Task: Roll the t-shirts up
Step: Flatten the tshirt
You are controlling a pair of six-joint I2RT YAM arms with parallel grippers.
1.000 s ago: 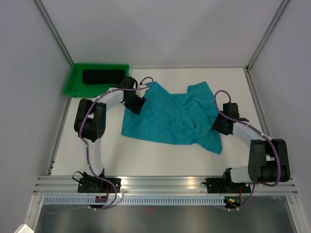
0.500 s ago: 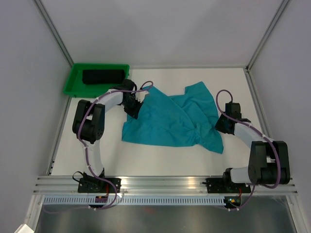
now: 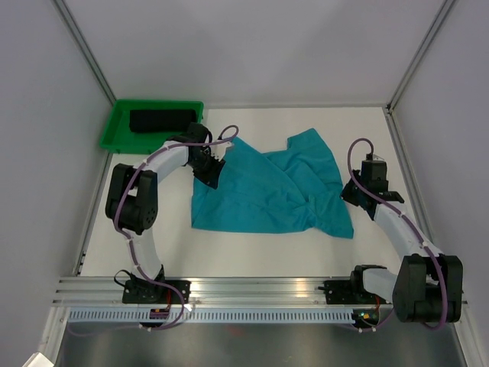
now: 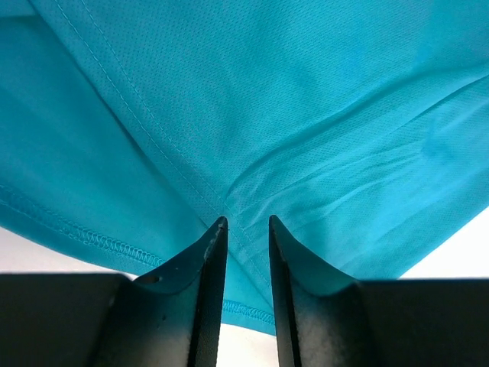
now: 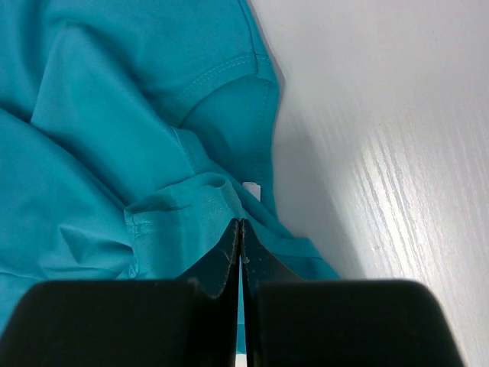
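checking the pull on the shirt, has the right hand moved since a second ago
Yes. The right hand has moved up, shut above the teal t-shirt.

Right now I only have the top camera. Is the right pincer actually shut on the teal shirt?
Observer: On the right wrist camera, the right pincer has its jaws shut tight above a bunched fold at the edge of the teal shirt. I can't tell whether any cloth is caught between them.
Operator: And the other side?
Observer: On the left wrist camera, the left pincer has its jaws a narrow gap apart over the shirt, and creases in the cloth run toward that gap. I can't tell if it has a grip there either.
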